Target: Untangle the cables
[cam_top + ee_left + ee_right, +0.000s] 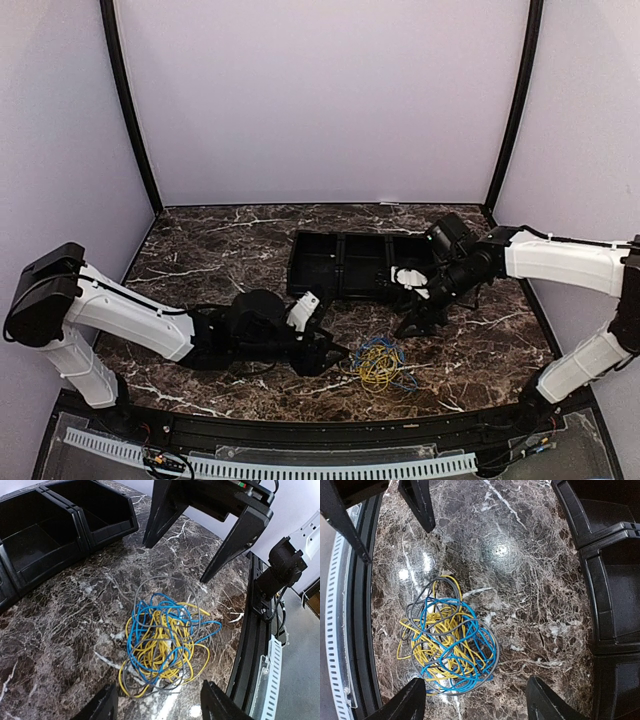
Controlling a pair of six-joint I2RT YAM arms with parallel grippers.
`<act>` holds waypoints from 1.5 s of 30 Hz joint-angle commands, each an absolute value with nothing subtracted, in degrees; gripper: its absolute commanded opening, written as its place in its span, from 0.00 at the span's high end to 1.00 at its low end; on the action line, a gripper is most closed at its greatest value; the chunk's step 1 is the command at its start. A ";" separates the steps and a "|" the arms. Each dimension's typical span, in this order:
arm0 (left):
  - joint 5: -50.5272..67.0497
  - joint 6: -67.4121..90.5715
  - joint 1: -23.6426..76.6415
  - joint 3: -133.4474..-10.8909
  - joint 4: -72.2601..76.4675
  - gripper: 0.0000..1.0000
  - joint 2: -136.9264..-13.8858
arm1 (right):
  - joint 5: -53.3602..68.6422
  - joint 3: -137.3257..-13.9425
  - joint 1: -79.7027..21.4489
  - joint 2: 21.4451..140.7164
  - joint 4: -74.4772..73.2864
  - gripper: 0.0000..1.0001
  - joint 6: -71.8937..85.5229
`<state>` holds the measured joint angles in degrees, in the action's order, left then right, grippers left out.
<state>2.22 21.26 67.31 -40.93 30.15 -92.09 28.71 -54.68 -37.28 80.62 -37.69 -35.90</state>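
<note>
Resting on the dark brown marble-patterned tabletop (200, 250), the tangled bundle of thin yellow, blue and grey cables (378, 362) (162, 642) (450, 640) lies near the front edge, between the two arms. The black plastic bin tray (300, 290), divided into a row of compartments, sits behind the bundle and apart from it. Compartment interiors seen by the wrist cameras show bare black plastic, and every cable lies outside the tray.

The left gripper (335, 352) (160, 705) sits just left of the bundle, fingers apart, gripping nothing. The right gripper (410, 325) (477, 702) hangs over the bundle's far side, fingers apart, gripping nothing.
</note>
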 commanded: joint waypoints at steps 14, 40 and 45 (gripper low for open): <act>1.30 23.73 69.10 -44.47 37.45 0.41 -96.79 | 35.57 -59.58 -34.02 92.15 -38.40 0.39 -27.86; -8.26 23.01 69.87 -54.50 43.49 0.37 -109.58 | 43.84 -62.43 -33.84 91.31 -46.30 1.00 -30.89; -5.74 23.23 69.96 -57.29 46.33 0.38 -114.15 | 46.96 -64.19 -33.83 87.23 -48.89 1.00 -31.86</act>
<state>-7.42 22.94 69.65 -54.76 42.26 -112.05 43.07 -61.52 -34.09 91.20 -46.19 -30.26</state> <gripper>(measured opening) 0.625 0.013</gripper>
